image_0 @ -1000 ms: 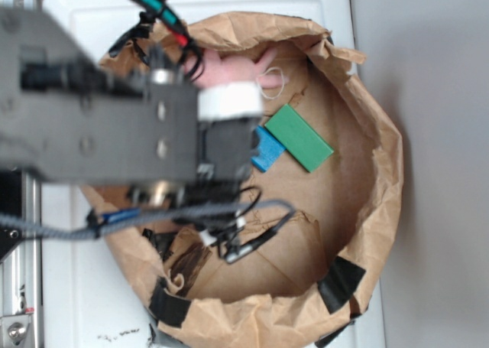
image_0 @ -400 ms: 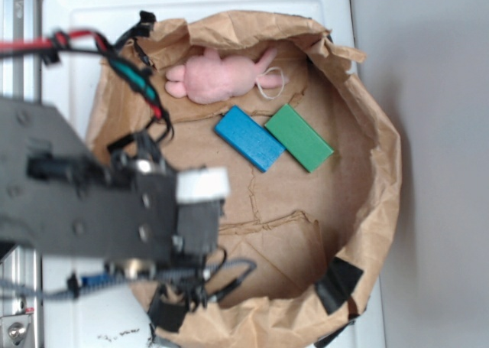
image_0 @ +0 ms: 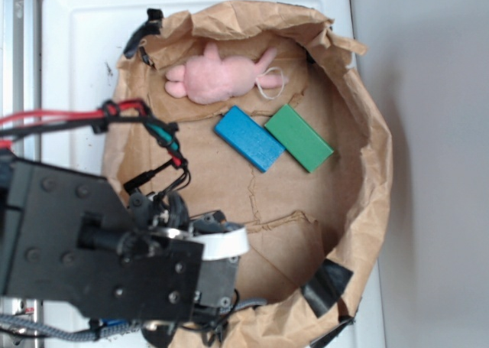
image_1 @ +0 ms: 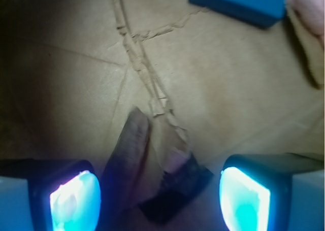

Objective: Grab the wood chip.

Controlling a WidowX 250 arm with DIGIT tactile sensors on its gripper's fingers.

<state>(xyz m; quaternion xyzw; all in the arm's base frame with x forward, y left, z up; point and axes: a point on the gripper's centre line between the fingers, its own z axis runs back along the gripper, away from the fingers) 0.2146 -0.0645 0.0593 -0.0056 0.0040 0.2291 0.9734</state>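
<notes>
In the wrist view the wood chip [image_1: 127,157], a long dark brown streaked sliver, lies on the brown paper floor between my fingertips, closer to the left one. My gripper [image_1: 160,200] is open just above it, its glowing pads [image_1: 73,200] well apart and touching nothing. Right beside the chip a black tape patch [image_1: 177,188] is stuck over a paper fold. In the exterior view my arm [image_0: 114,264] covers the lower left of the paper bag [image_0: 374,172] and hides the chip.
A blue block [image_0: 249,138] and a green block [image_0: 299,138] lie side by side mid-bag, the blue block [image_1: 238,2] also at the wrist view's top. A pink plush [image_0: 218,76] rests at the far wall. Crumpled bag walls ring everything.
My arm has travelled from over the blue block down to the bag's lower left, uncovering the blue block and the pink plush.
</notes>
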